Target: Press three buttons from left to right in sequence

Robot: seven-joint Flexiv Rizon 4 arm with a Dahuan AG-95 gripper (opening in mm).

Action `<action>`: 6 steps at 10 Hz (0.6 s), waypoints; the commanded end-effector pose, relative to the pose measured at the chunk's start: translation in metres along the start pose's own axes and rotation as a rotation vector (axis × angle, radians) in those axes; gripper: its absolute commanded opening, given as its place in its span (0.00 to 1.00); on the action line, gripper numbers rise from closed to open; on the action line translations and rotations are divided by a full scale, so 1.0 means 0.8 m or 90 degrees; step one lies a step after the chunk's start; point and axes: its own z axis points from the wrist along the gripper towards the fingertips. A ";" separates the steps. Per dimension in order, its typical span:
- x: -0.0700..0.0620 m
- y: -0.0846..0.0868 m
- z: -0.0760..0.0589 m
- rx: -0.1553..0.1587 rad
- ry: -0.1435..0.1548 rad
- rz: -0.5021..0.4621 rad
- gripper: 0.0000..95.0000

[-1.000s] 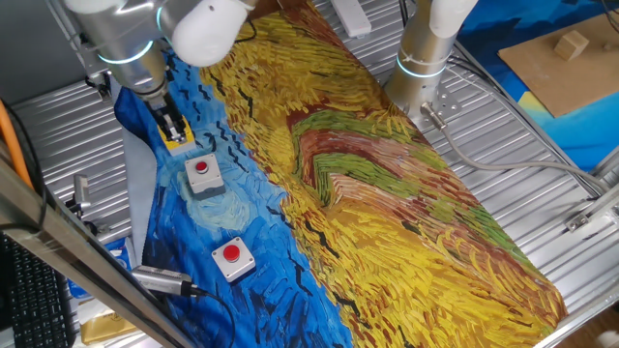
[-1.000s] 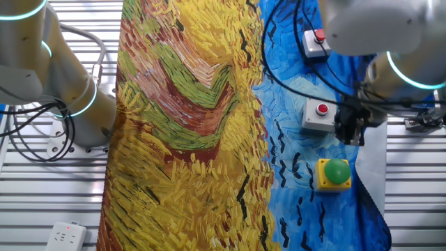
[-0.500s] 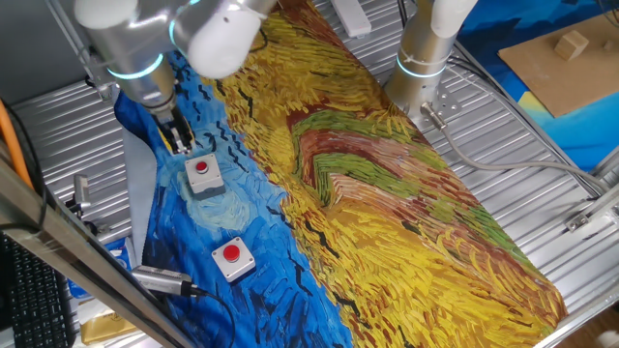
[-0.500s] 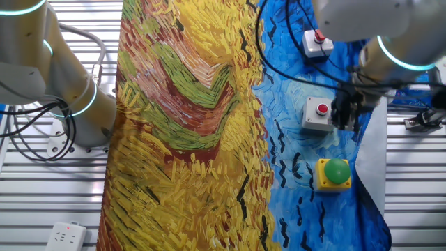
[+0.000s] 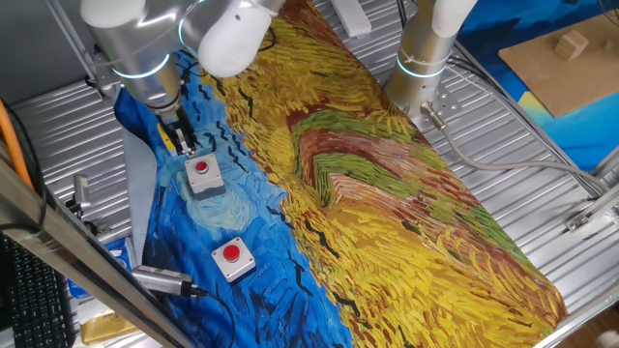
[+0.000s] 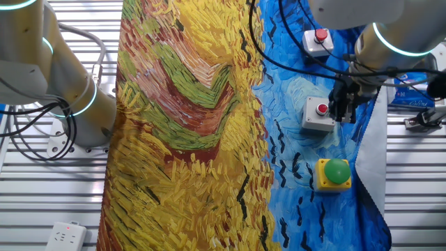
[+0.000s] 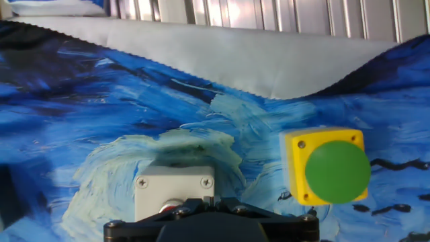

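Observation:
The three buttons lie in a row on the blue part of the painted cloth. The green cap on its yellow box (image 6: 337, 172) also shows in the hand view (image 7: 336, 170). The middle red cap on its grey-white box (image 5: 201, 167) also shows in the other fixed view (image 6: 322, 109), and the hand view shows its box (image 7: 173, 183). The last red button (image 5: 232, 254) lies apart, and the other fixed view shows it too (image 6: 320, 35). My gripper (image 5: 183, 145) (image 6: 341, 115) hangs just above the middle box's edge, on the green button's side. In the hand view its fingertips (image 7: 211, 199) touch each other, holding nothing.
A second robot arm's base (image 5: 423, 58) stands beside the cloth, seen also in the other fixed view (image 6: 66, 90). The cloth's grey underside (image 7: 255, 57) is folded over near the buttons. Ribbed metal table (image 5: 542, 193) surrounds the cloth. A metal cylinder (image 5: 160, 281) lies near the last button.
My gripper has moved from above the green button along the row to the edge of the middle red button. The buttons have not shifted.

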 end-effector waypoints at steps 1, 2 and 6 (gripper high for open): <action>0.002 0.003 -0.002 -0.002 -0.003 -0.001 0.00; 0.004 0.008 -0.002 -0.002 -0.005 0.003 0.00; 0.008 0.020 0.002 -0.003 -0.010 0.010 0.00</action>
